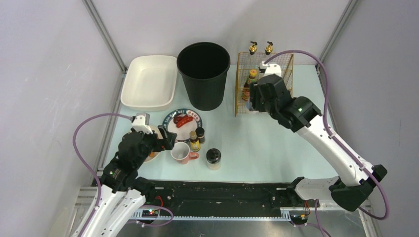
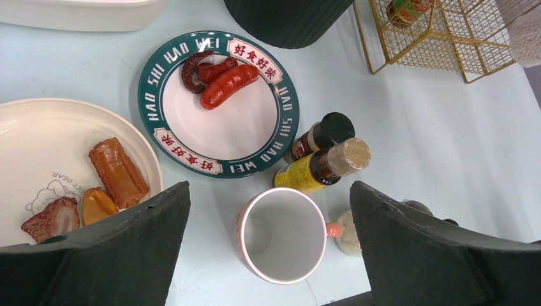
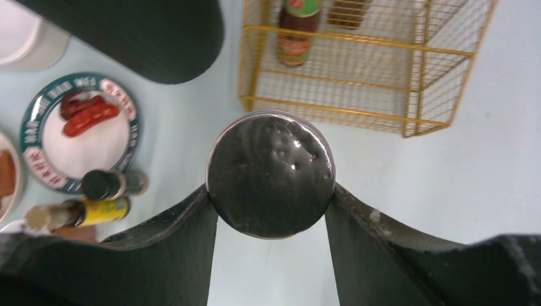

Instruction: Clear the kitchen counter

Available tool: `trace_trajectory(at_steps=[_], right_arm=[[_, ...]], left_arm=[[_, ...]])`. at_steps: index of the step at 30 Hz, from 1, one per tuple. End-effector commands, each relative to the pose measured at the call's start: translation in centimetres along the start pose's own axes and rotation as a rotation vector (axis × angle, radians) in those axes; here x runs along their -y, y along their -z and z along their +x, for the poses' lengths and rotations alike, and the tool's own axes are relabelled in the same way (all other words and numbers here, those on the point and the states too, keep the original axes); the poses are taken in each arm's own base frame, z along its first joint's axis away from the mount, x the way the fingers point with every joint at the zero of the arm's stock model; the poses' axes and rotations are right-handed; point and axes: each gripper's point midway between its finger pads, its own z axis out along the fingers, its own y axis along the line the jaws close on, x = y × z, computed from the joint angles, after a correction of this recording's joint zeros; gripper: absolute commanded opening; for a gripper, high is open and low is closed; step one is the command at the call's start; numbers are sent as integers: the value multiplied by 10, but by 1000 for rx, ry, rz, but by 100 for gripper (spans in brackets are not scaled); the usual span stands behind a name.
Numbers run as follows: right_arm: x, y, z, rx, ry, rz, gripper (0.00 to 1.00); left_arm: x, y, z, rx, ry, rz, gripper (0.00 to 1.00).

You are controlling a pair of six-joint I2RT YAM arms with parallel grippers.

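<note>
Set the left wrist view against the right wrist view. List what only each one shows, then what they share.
Only the left wrist view: the open left pincer and the empty inside of a mug. Only the right wrist view: the right pincer closed on a round black lid. Both: the green-rimmed plate with sausages, two small bottles, the gold wire rack, the black bin and the counter.

A white tray (image 1: 148,81), a black bin (image 1: 203,94) and a gold wire rack (image 1: 282,66) stand at the back. Nearer lie a green-rimmed plate (image 2: 150,109) of sausages (image 2: 228,86), a cream plate (image 2: 51,140), a mug (image 2: 281,233), two spice bottles (image 2: 307,172) and a black-lidded jar (image 1: 213,157). A glossy black cap (image 3: 270,173) shows near the rack.
</note>
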Motion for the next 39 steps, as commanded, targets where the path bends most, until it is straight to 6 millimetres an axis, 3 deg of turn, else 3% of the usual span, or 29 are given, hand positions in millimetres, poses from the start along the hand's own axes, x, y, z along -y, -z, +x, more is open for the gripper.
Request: trace_trajectory(at_steps=[1, 9, 16, 20, 29, 39], right_arm=[[30, 9, -43, 125, -55, 49, 16], [89, -15, -88, 184, -131, 172, 11], [117, -39, -116, 196, -181, 211, 10], [129, -62, -125, 182, -197, 234, 9], [129, -103, -141, 213, -187, 225, 8], [122, -150, -135, 223, -158, 191, 5]], left_arm=[[5, 3, -12, 33, 15, 11, 98], [4, 2, -11, 33, 14, 7, 98], [4, 2, -11, 32, 13, 4, 98], [4, 1, -10, 23, 10, 3, 98], [4, 0, -9, 16, 6, -1, 98], [3, -1, -9, 15, 5, -8, 98]])
